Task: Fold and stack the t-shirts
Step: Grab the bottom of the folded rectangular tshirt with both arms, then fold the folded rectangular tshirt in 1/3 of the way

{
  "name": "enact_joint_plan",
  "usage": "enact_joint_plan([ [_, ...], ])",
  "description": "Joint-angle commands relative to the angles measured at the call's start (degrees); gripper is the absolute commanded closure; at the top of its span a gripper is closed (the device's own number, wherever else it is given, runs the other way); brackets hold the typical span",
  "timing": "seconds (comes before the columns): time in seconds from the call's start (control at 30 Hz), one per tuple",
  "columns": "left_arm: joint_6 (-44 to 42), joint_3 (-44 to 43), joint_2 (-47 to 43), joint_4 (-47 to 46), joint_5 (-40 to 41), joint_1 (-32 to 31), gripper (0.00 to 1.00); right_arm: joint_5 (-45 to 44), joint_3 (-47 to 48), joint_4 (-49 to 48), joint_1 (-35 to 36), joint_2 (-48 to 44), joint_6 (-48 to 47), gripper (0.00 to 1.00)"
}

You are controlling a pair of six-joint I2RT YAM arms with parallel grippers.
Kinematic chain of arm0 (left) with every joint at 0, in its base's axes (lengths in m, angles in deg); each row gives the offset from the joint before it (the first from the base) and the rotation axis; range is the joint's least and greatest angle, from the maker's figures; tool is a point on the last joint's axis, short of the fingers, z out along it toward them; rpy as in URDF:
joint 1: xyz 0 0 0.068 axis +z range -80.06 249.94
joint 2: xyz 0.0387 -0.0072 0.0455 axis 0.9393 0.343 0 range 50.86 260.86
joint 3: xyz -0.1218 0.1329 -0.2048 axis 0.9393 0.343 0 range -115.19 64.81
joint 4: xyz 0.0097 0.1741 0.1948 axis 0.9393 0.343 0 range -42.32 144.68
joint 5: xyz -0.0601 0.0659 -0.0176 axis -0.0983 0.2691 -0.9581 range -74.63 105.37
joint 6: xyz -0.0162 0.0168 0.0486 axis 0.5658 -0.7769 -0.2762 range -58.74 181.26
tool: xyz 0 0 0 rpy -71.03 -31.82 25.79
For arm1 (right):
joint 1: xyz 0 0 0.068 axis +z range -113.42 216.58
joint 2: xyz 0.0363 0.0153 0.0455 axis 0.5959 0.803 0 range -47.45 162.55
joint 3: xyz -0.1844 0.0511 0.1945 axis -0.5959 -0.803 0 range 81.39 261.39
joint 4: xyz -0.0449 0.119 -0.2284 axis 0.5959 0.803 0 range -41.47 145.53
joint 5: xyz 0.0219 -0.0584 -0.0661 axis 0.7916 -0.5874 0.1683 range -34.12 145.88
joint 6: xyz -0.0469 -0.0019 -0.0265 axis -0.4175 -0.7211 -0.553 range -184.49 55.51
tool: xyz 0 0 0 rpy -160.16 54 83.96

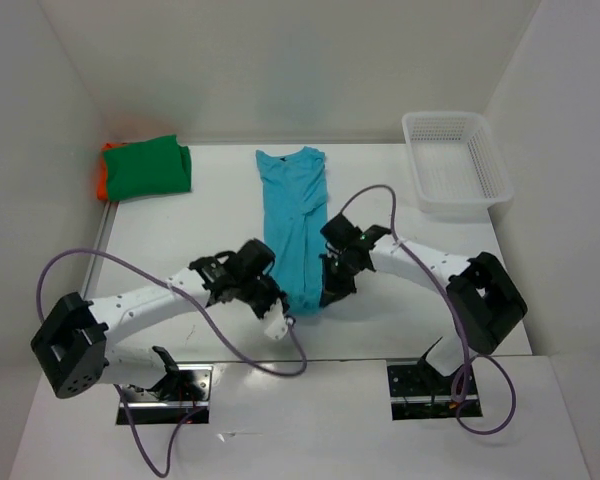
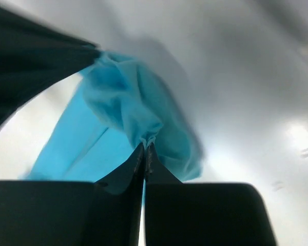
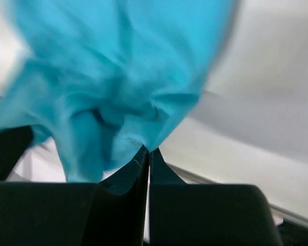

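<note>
Where it lies centrally, collar at 12 o'clock, turquoise t-shirt point(image 1: 292, 215) has its 6 o'clock hem clamped by left gripper point(image 2: 145, 146) and right gripper point(image 3: 148, 149) — risk: shallow pinches slipping on lift, spoiling the fold.

Table point(image 1: 195, 235): turquoise t-shirt point(image 1: 292, 225), folded t-shirts point(image 1: 150, 170), basket point(image 1: 462, 204)

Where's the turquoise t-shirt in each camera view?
Top external: turquoise t-shirt mid-picture, a long strip running top to bottom.
Left wrist: t-shirt centre-left, bunched above the shut left pincer.
Right wrist: t-shirt fills the upper left, above the shut right pincer.
Shared landmark: its pinched near hem.
</note>
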Motion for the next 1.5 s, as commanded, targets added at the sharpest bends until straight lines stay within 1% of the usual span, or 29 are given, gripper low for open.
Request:
enact_joint_plan([
  [0.0,9.93,-6.86,-2.08,2.24,-4.25,6.97,1.00,-1.25,10.72,3.58,-5.77,-2.58,-5.85,1.00],
  [0.03,11.76,-9.31,-2.08,2.24,-4.77,10.39,1.00,-0.72,11.79,3.58,-7.00,-1.79,-6.91,1.00],
  [0.1,13.97,-12.14,0.10,2.24,-5.47,13.57,1.00,-0.71,14.59,3.58,-10.08,0.06,-9.98,1.00],
  [0.13,16.68,-13.63,1.34,0.59,-5.48,16.72,1.00,-0.71,15.92,3.58,-10.88,2.42,-10.95,1.00],
  [0.17,18.27,-16.69,2.66,-0.12,-6.26,18.14,1.00,-0.10,17.41,3.58,-12.10,3.75,-12.70,1.00],
  [0.2,19.68,-18.29,5.80,-0.74,-6.97,19.37,1.00,-0.10,20.91,3.58,-12.11,5.15,-13.41,1.00],
  [0.27,22.23,-21.02,8.72,-2.23,-7.67,22.27,1.00,-0.10,24.61,2.79,-13.52,9.89,-14.73,1.00],
  [0.3,22.24,-22.68,10.82,-2.76,-7.68,22.81,1.00,-0.10,28.63,2.79,-14.57,11.65,-15.87,1.00],
  [0.37,22.24,-23.23,13.03,-4.60,-7.68,23.95,1.00,-0.10,33.48,2.79,-15.88,16.21,-16.93,1.00],
  [0.47,21.72,-25.33,16.54,-6.63,-7.68,25.27,1.00,1.30,38.41,2.26,-16.95,21.15,-17.63,1.00],
  [0.6,20.05,-26.47,20.33,-10.58,-7.68,26.50,1.00,1.31,42.73,2.87,-19.23,25.46,-18.26,1.00],
  [0.73,19.52,-28.06,24.63,-12.35,-8.21,26.50,1.00,1.83,47.03,4.01,-20.28,28.98,-19.49,1.00],
  [0.9,20.04,-29.90,27.81,-16.12,-8.21,28.96,1.00,3.41,51.26,5.42,-21.43,35.04,-20.63,1.00],
  [0.93,20.04,-29.91,28.68,-16.82,-8.21,28.96,1.00,4.55,53.18,5.42,-21.43,36.01,-21.24,0.97],
  [0.97,20.04,-29.91,29.47,-17.35,-8.21,29.49,1.00,4.56,54.41,6.12,-22.13,36.97,-21.24,0.89],
  [1.0,19.52,-30.51,29.48,-17.36,-8.21,29.49,1.00,4.56,55.65,6.74,-22.13,38.98,-21.24,0.77],
  [1.07,19.51,-30.52,30.70,-19.10,-7.07,30.11,1.00,4.56,58.64,7.27,-22.74,40.49,-21.24,0.61],
  [1.1,19.51,-30.00,30.71,-19.98,-6.19,30.11,0.97,3.87,59.52,7.27,-23.45,41.02,-21.24,0.56],
  [1.13,20.73,-29.99,31.23,-21.38,-3.92,30.11,0.93,3.08,61.35,7.88,-24.32,41.03,-21.24,0.54],
  [1.17,21.62,-28.95,31.23,-25.49,-2.59,30.11,0.88,1.41,62.33,7.88,-24.85,41.03,-21.24,0.54],
  [1.2,22.41,-28.42,31.23,-27.53,-1.54,30.11,0.86,0.27,63.12,7.88,-24.86,41.03,-21.24,0.53],
  [1.27,24.26,-27.62,31.76,-32.88,-0.82,30.63,0.71,-2.37,65.58,8.75,-25.56,39.10,-21.24,0.53],
  [1.33,24.26,-28.14,32.81,-33.62,-1.78,30.63,0.65,-4.30,66.12,9.29,-25.56,36.13,-21.77,0.53],
  [1.37,24.87,-29.10,33.43,-32.92,-1.79,30.63,0.59,-5.10,64.55,9.29,-25.56,34.54,-21.77,0.55],
  [1.4,26.18,-29.90,33.95,-33.78,-1.79,30.63,0.56,-6.24,60.27,8.42,-25.56,32.69,-21.77,0.55],
  [1.43,26.98,-30.69,35.00,-33.79,-0.83,30.63,0.52,-6.25,57.62,7.54,-25.56,28.67,-21.77,0.55],
  [1.47,26.99,-32.18,35.54,-33.79,0.05,30.63,0.50,-6.25,54.81,5.97,-25.56,26.63,-21.16,0.55],
])
